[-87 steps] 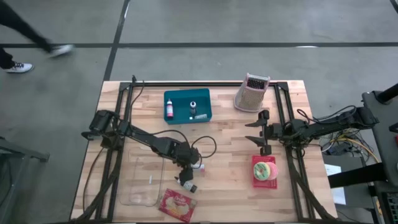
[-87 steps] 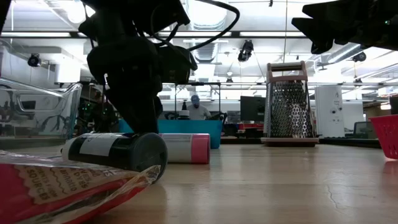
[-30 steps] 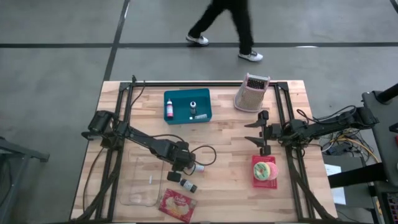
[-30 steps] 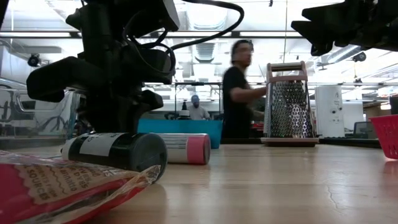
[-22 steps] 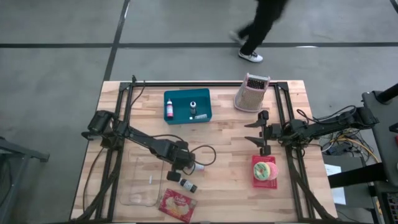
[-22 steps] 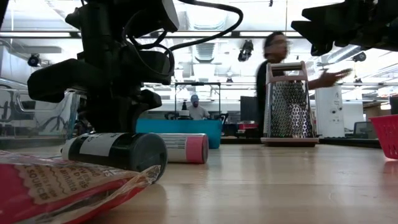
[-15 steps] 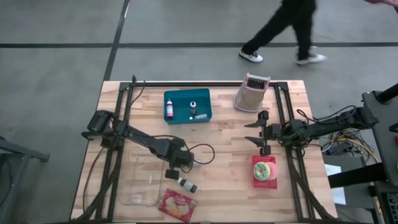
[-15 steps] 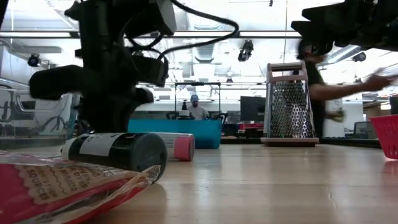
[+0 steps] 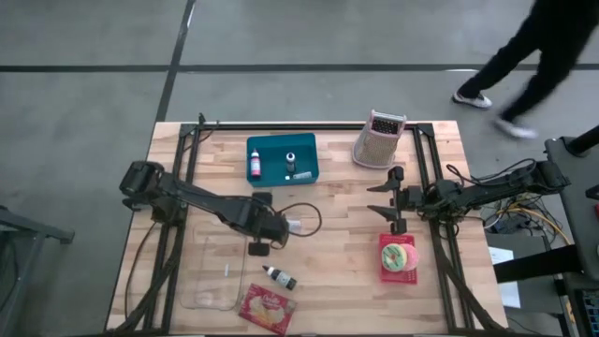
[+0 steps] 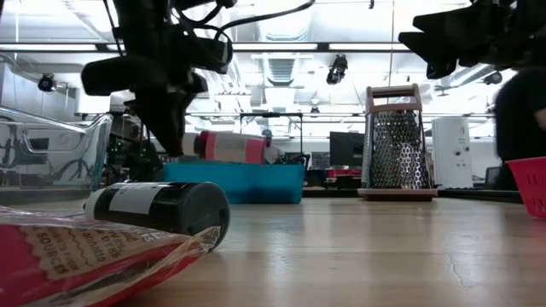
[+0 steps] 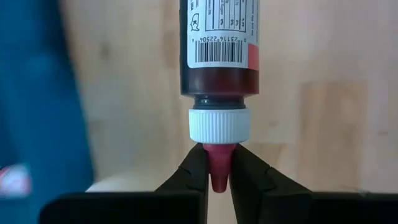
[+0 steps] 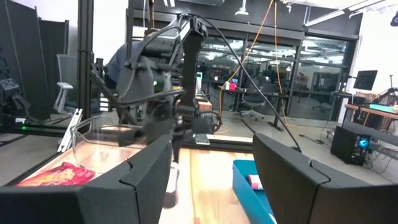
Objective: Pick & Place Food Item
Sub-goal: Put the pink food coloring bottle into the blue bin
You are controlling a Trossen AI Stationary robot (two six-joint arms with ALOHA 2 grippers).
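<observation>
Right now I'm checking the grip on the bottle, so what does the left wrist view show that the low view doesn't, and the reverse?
Only the left wrist view shows the left hand pinching the bottle by its red nozzle tip, below the white cap, plus its barcode label. Only the low view shows the bottle lifted clear of the table, above a dark bottle and red packet lying there, with the grater behind. Both show the bottle held in the left hand, near the teal bin.
</observation>
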